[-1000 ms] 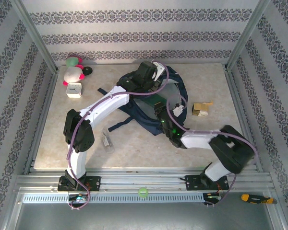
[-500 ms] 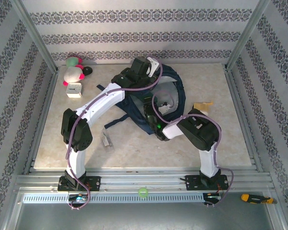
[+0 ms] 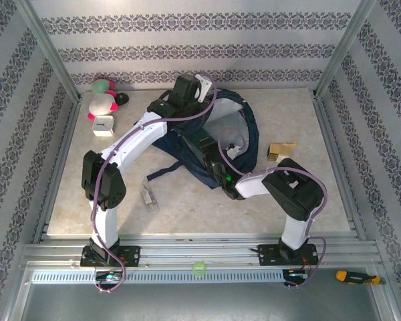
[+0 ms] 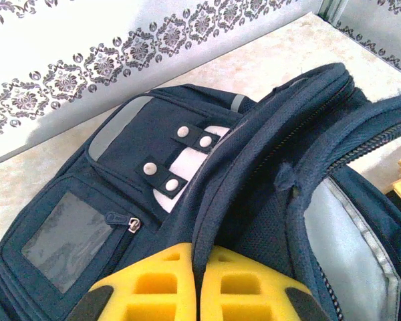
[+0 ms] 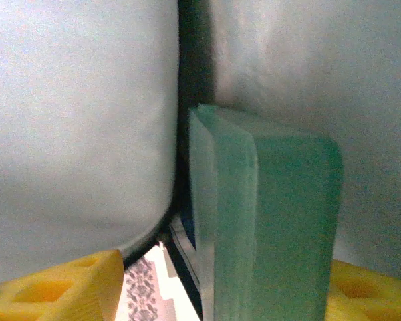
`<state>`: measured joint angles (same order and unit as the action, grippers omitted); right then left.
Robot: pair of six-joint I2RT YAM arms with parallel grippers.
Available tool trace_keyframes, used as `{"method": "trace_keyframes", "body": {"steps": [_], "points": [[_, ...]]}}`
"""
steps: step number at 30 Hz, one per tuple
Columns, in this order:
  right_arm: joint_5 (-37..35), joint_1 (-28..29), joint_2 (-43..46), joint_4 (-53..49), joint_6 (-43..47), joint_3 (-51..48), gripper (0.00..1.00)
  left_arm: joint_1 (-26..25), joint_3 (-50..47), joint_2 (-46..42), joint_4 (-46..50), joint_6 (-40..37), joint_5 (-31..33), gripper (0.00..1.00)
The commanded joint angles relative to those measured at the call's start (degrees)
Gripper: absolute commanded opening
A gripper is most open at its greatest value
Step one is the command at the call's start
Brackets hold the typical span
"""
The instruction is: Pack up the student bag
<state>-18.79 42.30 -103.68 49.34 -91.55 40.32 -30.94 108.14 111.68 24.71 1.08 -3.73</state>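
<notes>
The student bag (image 3: 244,130), navy blue with a pale lining, lies open in the middle of the table. My left gripper (image 4: 199,251) is shut on the bag's rim (image 4: 217,200) and holds the mouth open; its arm reaches the bag's far left side (image 3: 187,90). My right gripper (image 5: 220,284) is inside the bag, against the grey-white lining (image 5: 80,134). A flat green block (image 5: 274,227) stands upright between its yellow fingers (image 5: 67,287). The left finger is clear of the block, so the jaws stand open. From above, the right gripper (image 3: 210,155) dips into the bag's mouth.
Pink and green plush toys (image 3: 101,100) and a white cube (image 3: 103,126) sit at the back left. A tan wooden piece (image 3: 279,151) lies right of the bag, and a clear bottle (image 3: 148,195) lies at the front left. The metal frame surrounds the table.
My right arm has folded in and carried the green block down into the bag, and its jaws have widened. My left gripper has pulled the rim back and to the left.
</notes>
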Motion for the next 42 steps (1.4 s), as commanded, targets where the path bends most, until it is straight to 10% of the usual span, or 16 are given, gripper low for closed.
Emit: {"method": "trace_keyframes", "body": {"steps": [1,9,19,42], "points": [[7.7,-0.5,3.7,-2.8,4.6,-2.4,0.63,1.4,1.8,-4.3,-0.5,-1.0,1.7,0.0],[24.6,-5.3,11.6,-21.4,17.8,1.7,0.68,1.5,2.3,-4.9,0.5,-2.7,1.8,0.0],[28.7,-10.5,19.0,-56.8,34.4,11.4,0.69,1.8,2.0,-4.9,0.2,-4.1,0.7,0.0],[29.6,-10.2,7.7,-37.3,26.2,14.1,0.46,0.8,-0.3,-6.0,-0.8,-1.1,-5.7,0.0]]}}
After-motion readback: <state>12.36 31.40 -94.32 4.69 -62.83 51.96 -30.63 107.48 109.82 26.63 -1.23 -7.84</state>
